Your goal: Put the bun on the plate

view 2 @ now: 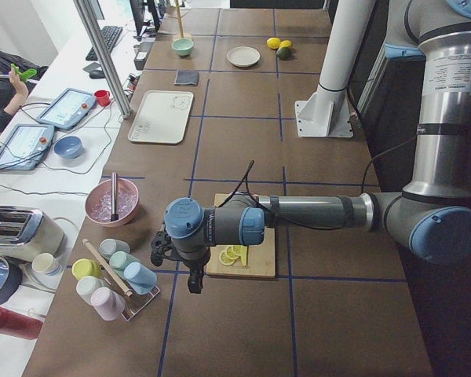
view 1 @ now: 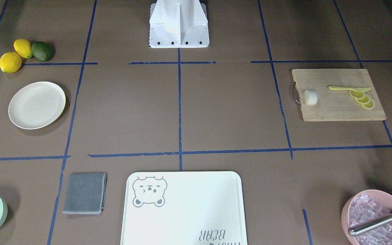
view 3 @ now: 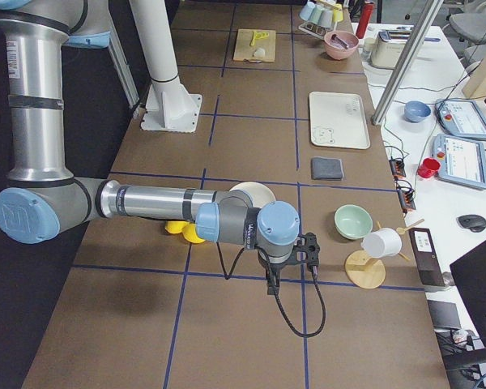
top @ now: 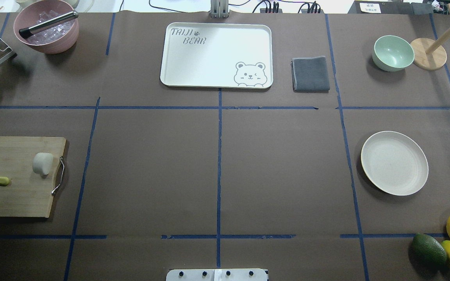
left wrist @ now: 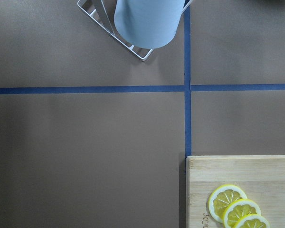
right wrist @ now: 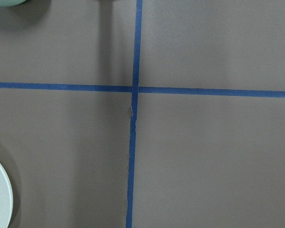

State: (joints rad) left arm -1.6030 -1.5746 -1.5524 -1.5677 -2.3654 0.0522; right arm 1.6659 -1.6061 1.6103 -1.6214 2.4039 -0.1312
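Bun [view 1: 310, 97] appears to lie on its curved side on the wooden cutting board [view 1: 339, 110]. It sits at the board's end with the metal handle [view 1: 296, 96], just beside that handle. The lemon slices [view 1: 362, 98] and the yellow knife [view 1: 348, 88] are well apart from it, at the board's other end. The plate [view 1: 36, 105] sits bare on the counter [view 1: 216, 112] far from the board, at the opposite end of the counter. The left gripper [view 2: 195, 284] hangs over the counter just past the board's lemon-slice end, off the board and not above the bun; its wrist view catches only that corner of the board. The right gripper [view 3: 272, 290] hangs at the end of the counter farthest from the board, near the plate. Both show only in the side views, so I cannot tell whether their jaws stand wide or narrow. By its look the bun is light, soft and smooth. It would likely dent under a hard squeeze, and as a short cylinder it may roll if nudged. A gentle hold across its two flat ends, around the middle, seems safest. The left arm suits this, being the one nearer the board.
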